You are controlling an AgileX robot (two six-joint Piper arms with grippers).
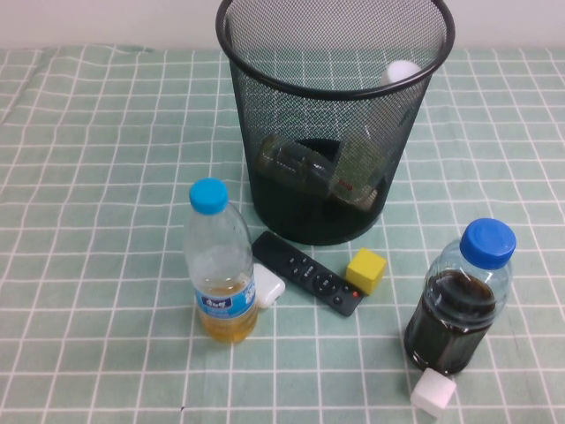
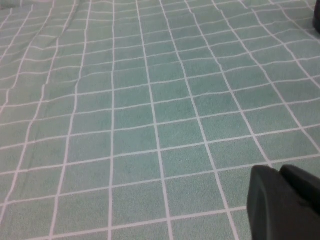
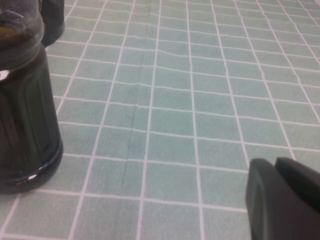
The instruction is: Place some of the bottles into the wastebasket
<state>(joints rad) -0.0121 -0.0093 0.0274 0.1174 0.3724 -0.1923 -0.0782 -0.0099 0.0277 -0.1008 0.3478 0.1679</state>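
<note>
The black wire-mesh wastebasket [image 1: 335,124] stands at the back middle of the table. Through the mesh I see two clear bottles inside it. One lies on the bottom [image 1: 296,163]. A taller one leans against the right wall, with its white cap [image 1: 403,71] near the rim. Neither arm shows in the high view. My left gripper [image 2: 280,172] is shut and empty, low over bare tablecloth. My right gripper [image 3: 275,165] is shut and empty, low over the cloth, beside the dark-liquid bottle [image 3: 25,115].
A blue-capped bottle with yellow liquid [image 1: 219,265] stands front left. A blue-capped bottle with dark liquid [image 1: 459,300] stands front right. In front of the basket lie a black remote [image 1: 306,272], a yellow cube [image 1: 365,269], a white case [image 1: 267,286] and a white cube [image 1: 433,392].
</note>
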